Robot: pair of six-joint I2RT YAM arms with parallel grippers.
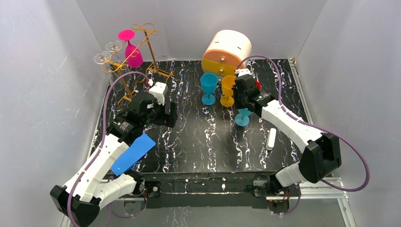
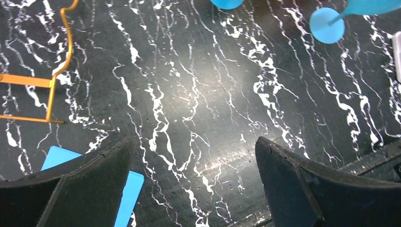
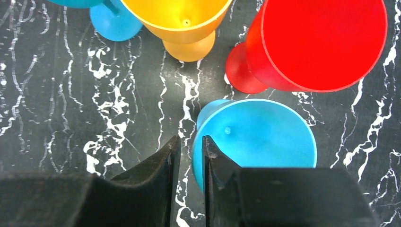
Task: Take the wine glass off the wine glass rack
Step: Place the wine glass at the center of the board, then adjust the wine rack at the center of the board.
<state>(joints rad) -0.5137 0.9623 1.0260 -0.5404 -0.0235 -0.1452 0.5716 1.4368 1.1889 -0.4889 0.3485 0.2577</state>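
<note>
The gold wire wine glass rack point(image 1: 142, 52) stands at the back left. A pink wine glass point(image 1: 131, 48) and two clear glasses point(image 1: 105, 59) hang upside down on it. Its base shows in the left wrist view point(image 2: 52, 82). My left gripper point(image 1: 165, 113) point(image 2: 193, 142) is open and empty, high over the mat to the right of the rack. My right gripper point(image 1: 243, 101) point(image 3: 191, 139) hovers over a cyan wine glass point(image 1: 242, 117) point(image 3: 257, 139) that stands on the mat. Its jaws are narrowly apart astride the glass's left rim, with a gap at the left finger.
A blue glass point(image 1: 208, 87), an orange glass point(image 1: 228, 90) point(image 3: 182, 21) and a red glass point(image 3: 321, 42) stand close behind the cyan one. A cream-and-orange drawer box point(image 1: 227, 52) is at the back. A blue card point(image 1: 134, 153) and a white stick point(image 1: 271, 139) lie near the front.
</note>
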